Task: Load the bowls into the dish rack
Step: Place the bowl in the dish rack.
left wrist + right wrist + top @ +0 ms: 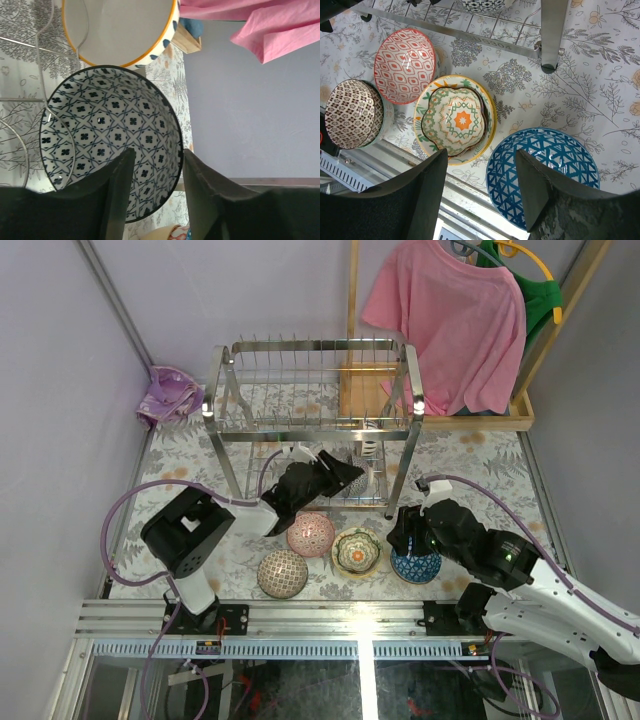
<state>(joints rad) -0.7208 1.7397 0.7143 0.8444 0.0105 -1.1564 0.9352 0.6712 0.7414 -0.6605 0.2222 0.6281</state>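
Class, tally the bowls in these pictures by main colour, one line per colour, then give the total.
Red bowl: 1
Brown bowl: 1
Yellow-rimmed bowl: 1
Blue bowl: 1
Navy-and-white bowl: 1
Orange-rimmed bowl: 1
Total: 6

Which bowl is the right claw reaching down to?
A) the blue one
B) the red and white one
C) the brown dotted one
A: the blue bowl lies directly under the right claw, with its rim still below the claw's open fingers.
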